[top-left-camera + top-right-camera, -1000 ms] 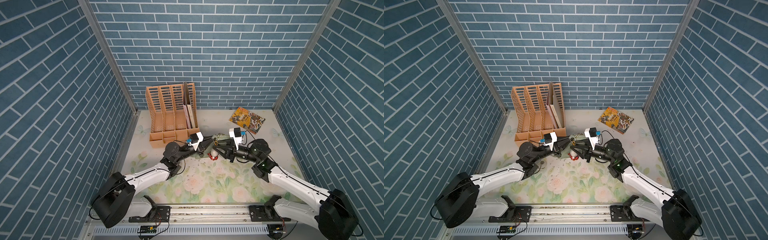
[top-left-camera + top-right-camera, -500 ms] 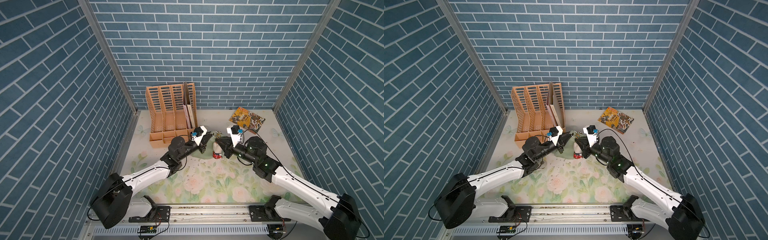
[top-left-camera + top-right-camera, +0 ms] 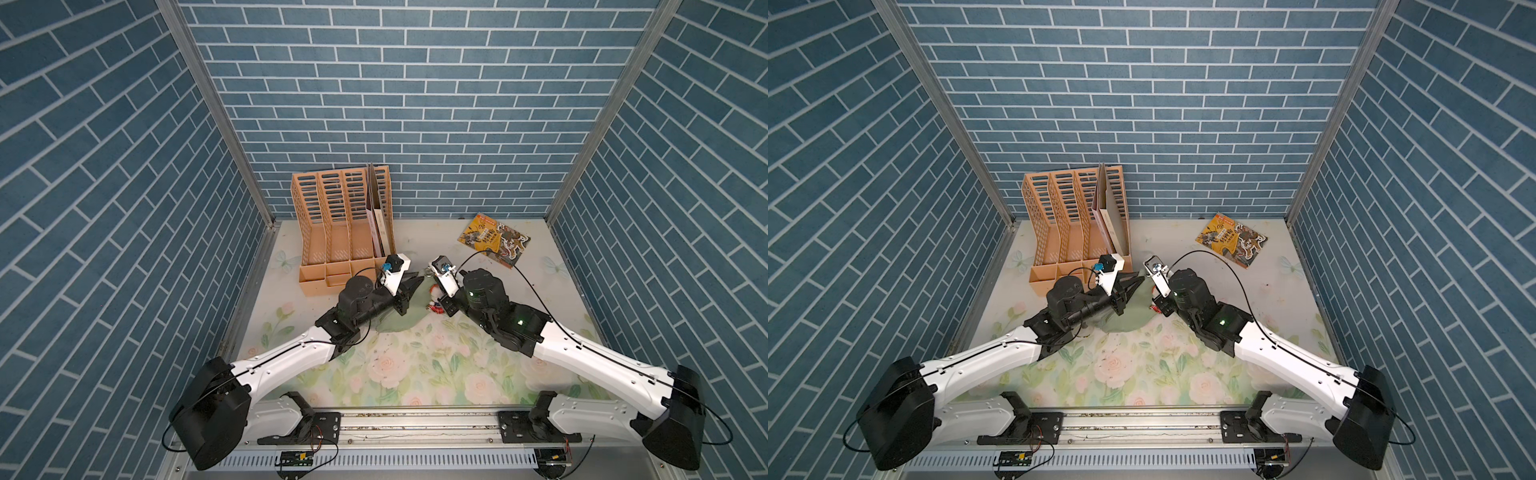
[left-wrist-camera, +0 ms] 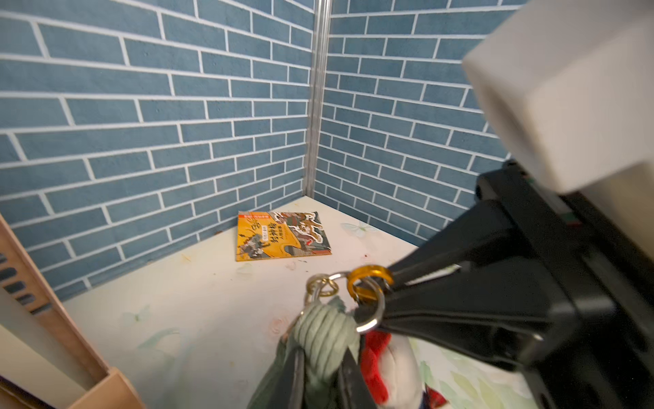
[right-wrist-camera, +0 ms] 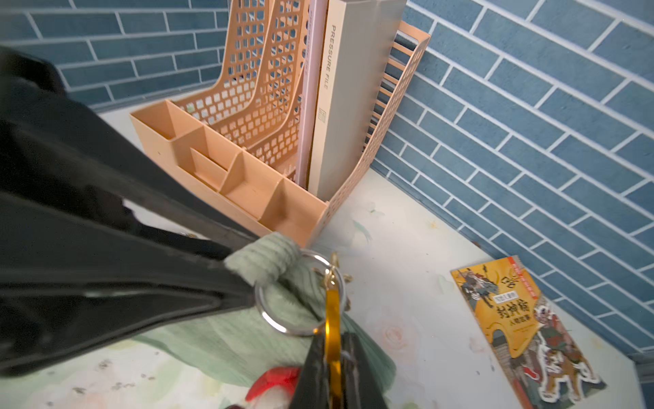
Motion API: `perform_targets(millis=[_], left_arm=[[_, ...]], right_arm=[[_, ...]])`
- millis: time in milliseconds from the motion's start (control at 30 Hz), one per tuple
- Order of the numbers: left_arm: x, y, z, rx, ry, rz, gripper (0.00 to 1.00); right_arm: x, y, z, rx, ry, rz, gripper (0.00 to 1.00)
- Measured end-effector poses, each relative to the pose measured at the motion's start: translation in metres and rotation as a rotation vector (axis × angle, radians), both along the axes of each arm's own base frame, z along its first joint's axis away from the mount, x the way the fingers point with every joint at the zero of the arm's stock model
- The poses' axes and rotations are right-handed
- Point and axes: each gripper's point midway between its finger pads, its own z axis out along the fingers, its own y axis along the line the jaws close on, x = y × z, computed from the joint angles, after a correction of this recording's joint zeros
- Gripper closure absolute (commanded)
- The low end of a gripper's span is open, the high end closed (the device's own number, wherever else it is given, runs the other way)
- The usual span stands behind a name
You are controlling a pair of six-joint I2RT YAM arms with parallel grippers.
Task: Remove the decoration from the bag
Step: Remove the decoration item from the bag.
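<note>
**Rack** [image 3: 332,232], four slots: two files [image 5: 339,106] stand in the end slot nearest the bag [image 3: 397,324]. One bag hangs above the counter [image 3: 415,374] just in front of that end of the rack. One decoration [image 3: 435,293] hangs at its corner by a gold clip [image 5: 332,329]. One booklet [image 3: 494,240] lies well apart from the rack, along the same wall.

**Left gripper** [image 3: 415,282]: jaws opening around the bag's corner.

**Right gripper** [image 4: 393,285]: jaws closed on the clip.

Both grippers stand nearer the rack than a second ago.

Robot test cell; printed-brick panel walls [image 3: 415,104]; floral mat [image 3: 415,365]
</note>
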Motion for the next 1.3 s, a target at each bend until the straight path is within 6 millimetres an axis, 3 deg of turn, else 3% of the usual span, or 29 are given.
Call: perform_targets(millis=[233,400,533,867,1000,1300], left_arm=[[-0.019,-0.007,0.008,-0.061,0.022,-0.132,0.54],[-0.012,-0.005,0.017,-0.130,0.035,-0.179,0.43],[-0.013,-0.015,0.017,-0.159,0.023,-0.267,0.36],[-0.002,-0.018,0.013,-0.196,-0.050,-0.410,0.33],[-0.010,-0.026,0.019,-0.208,-0.101,-0.506,0.34],[-0.019,-0.035,0.010,-0.205,-0.123,-0.638,0.41]], right_arm=[[0.006,-0.009,0.003,-0.156,-0.099,0.019,1.00],[0.005,-0.008,0.006,-0.227,-0.153,0.067,1.00],[-0.001,-0.007,0.014,-0.253,-0.200,0.122,0.99],[-0.016,-0.001,0.028,-0.295,-0.290,0.261,0.98],[-0.015,0.000,0.029,-0.307,-0.309,0.289,0.97],[-0.011,0.001,0.028,-0.300,-0.314,0.340,0.97]])
